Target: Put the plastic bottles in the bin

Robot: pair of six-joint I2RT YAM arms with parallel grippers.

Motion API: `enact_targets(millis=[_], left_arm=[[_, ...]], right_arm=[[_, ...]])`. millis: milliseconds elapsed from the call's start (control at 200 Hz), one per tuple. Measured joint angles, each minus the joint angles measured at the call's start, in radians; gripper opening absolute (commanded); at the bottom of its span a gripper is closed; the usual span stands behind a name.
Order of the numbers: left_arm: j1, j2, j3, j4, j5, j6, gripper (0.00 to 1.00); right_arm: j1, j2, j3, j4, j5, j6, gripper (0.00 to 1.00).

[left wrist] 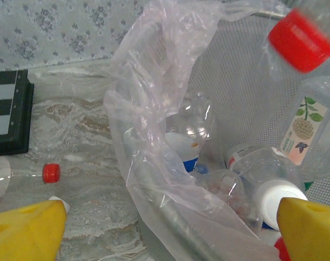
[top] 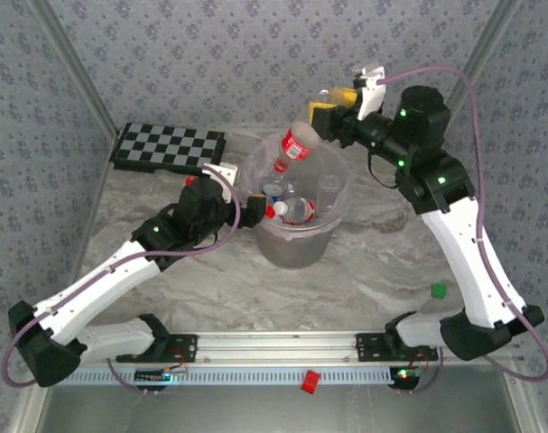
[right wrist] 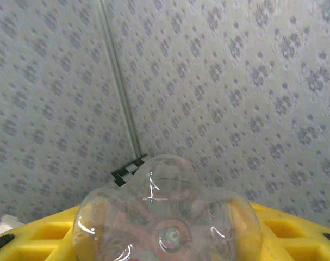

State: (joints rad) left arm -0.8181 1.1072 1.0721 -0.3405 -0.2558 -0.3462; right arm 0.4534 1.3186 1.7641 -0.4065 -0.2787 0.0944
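Observation:
The bin (top: 294, 245) is a grey bucket lined with a clear bag (left wrist: 154, 103), standing mid-table. Several plastic bottles (top: 292, 209) lie inside it, among them a white-capped one (left wrist: 278, 199). My right gripper (top: 320, 119) is shut on the base of a red-labelled bottle (top: 298, 144), which tilts cap-down over the bin's far rim; its red cap (left wrist: 302, 39) hangs above the pile. In the right wrist view that bottle's base (right wrist: 165, 217) sits between the yellow fingers (right wrist: 295, 228). My left gripper (top: 253, 210) stands open across the bin's left rim (left wrist: 175, 217), holding nothing. Another red-capped bottle (left wrist: 29, 174) lies on the table.
A black-and-white chequered board (top: 170, 147) lies at the back left. A small green piece (top: 439, 290) lies by the right arm, and a red scrap (top: 310, 381) sits on the front rail. Patterned walls close in the back and sides.

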Motion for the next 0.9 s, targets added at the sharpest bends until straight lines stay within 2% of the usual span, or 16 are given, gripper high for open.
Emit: enact_targets(millis=[295,665,900], left_arm=[[0.005,-0.005,-0.001,0.002,0.0,-0.031,0.99],[0.02,-0.029,-0.022,0.001,0.0,-0.042,0.99],[0.03,-0.026,-0.028,0.002,0.001,-0.049,0.99]], right_arm=[[0.021,0.127,-0.008,-0.039,0.029,-0.094,0.26],[0.139,0.287,-0.064,-0.098,0.037,-0.158,0.23],[0.165,0.339,-0.159,-0.006,0.043,-0.162,0.23]])
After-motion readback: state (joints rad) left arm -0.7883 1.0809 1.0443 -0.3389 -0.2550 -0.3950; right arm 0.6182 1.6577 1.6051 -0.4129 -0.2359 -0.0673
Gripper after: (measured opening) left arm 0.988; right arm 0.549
